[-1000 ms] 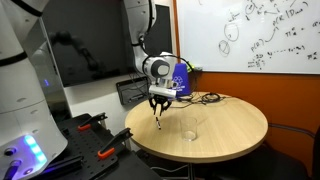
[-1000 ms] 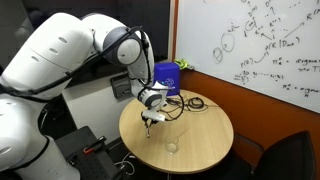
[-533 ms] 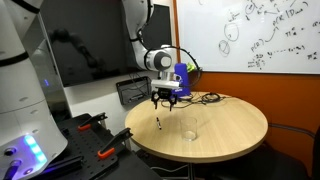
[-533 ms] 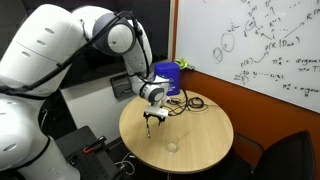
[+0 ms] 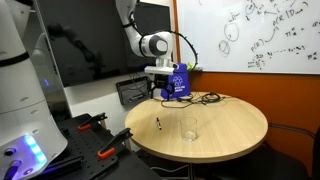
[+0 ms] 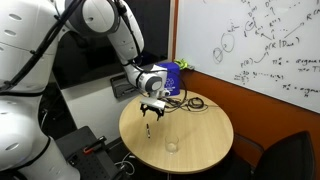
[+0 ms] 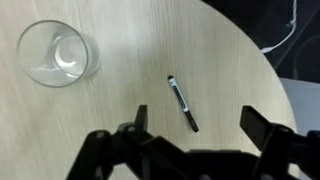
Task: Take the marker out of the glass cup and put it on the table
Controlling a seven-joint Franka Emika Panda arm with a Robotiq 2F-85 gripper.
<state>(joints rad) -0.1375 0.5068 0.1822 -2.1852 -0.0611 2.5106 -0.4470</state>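
The marker [image 7: 182, 103], thin and dark with a white band, lies flat on the light wood table [image 7: 130, 40], near its edge. It also shows as a small dark stick [image 5: 157, 123] in an exterior view. The glass cup [image 7: 58, 53] stands upright and empty, apart from the marker; both exterior views show the cup [image 5: 190, 126] [image 6: 172, 146]. My gripper [image 7: 197, 116] hangs open well above the marker with nothing between its fingers. Both exterior views show the gripper [image 5: 165, 93] [image 6: 150, 111] raised over the table.
A blue box [image 5: 178, 82] [image 6: 168, 75] stands at the table's far edge with black cables [image 5: 205, 98] [image 6: 190, 103] coiled beside it. A monitor and a whiteboard wall stand behind. Tools lie on a low surface [image 5: 100, 140] beside the table.
The gripper has opened and let go of the marker, which now lies on the table. The arm has risen away from the tabletop.
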